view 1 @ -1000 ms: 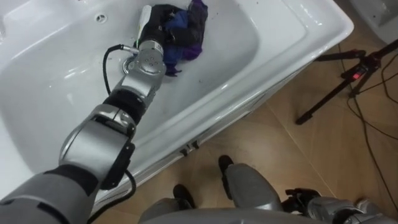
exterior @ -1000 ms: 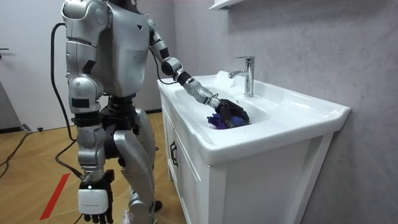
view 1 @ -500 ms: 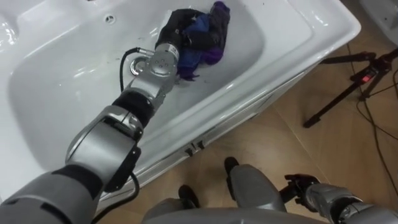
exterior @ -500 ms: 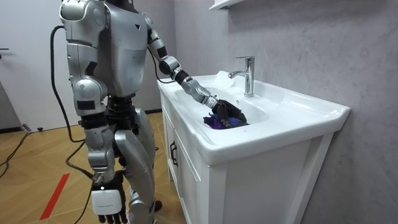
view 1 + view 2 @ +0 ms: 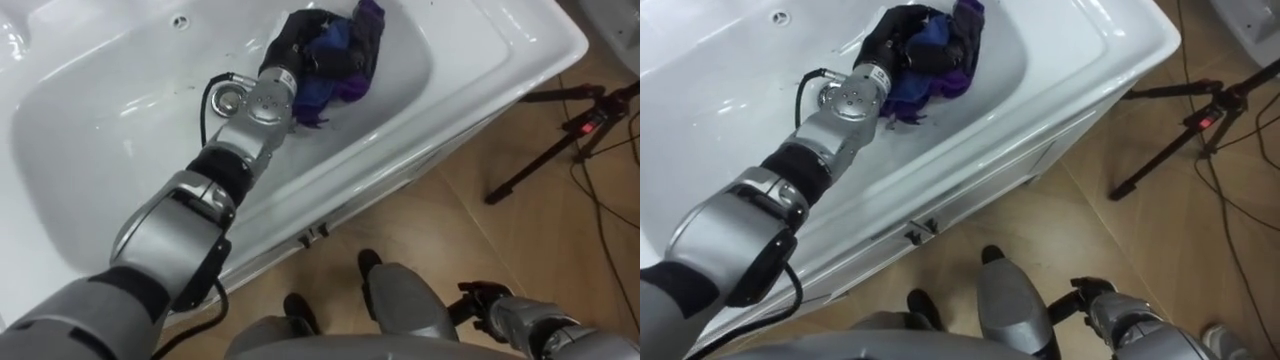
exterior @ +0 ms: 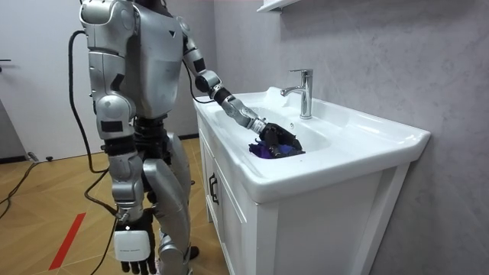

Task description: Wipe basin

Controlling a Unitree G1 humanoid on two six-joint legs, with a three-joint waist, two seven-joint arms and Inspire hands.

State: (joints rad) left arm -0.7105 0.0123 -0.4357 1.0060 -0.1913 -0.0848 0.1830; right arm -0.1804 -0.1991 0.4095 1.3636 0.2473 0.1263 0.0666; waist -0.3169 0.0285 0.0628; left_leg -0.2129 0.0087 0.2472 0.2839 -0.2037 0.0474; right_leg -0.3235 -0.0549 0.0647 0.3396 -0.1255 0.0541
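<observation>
1. White glazed ceramic basin (image 5: 500, 62), 1 of, set in a white cabinet and running across the upper half of the eye views. Hard, rigid and fixed, prob. slick where wet, so a cloth should glide and needs pressure, not grip.
2. Black metal tripod (image 5: 560, 130), 1 of, on the wood floor at the right edge of the frame, well apart from the work.
3. Chrome single-lever tap (image 6: 304, 90), 1 of, at the back of the basin, centre-right of the room view, apart from the cloth.
4. Crumpled purple, blue and dark fabric cloth (image 5: 348, 62), 1 of, lying inside the bowl against its sloping wall, upper middle of the frame.
   - Soft, light, floppy, maybe damp. It will bunch and slide rather than resist.
   - Best taken over the top of the bundle w/ palm pressing down, so the folds stay trapped under the hand.
5. Hands, 2 of.
   - Black left hand (image 5: 292, 48) sits on the cloth's left side, upper middle. Its fingers look curled into the folds, clutching it.
   - Right hand (image 6: 131, 246) hangs at the robot's side, lower left of the room view, fingers slack and carrying nothing.
6. Round chrome drain (image 5: 230, 92), 1 of, in the bowl floor just left of the wrist.
7. Small overflow hole (image 5: 180, 18), 1 of, top of the frame.
</observation>
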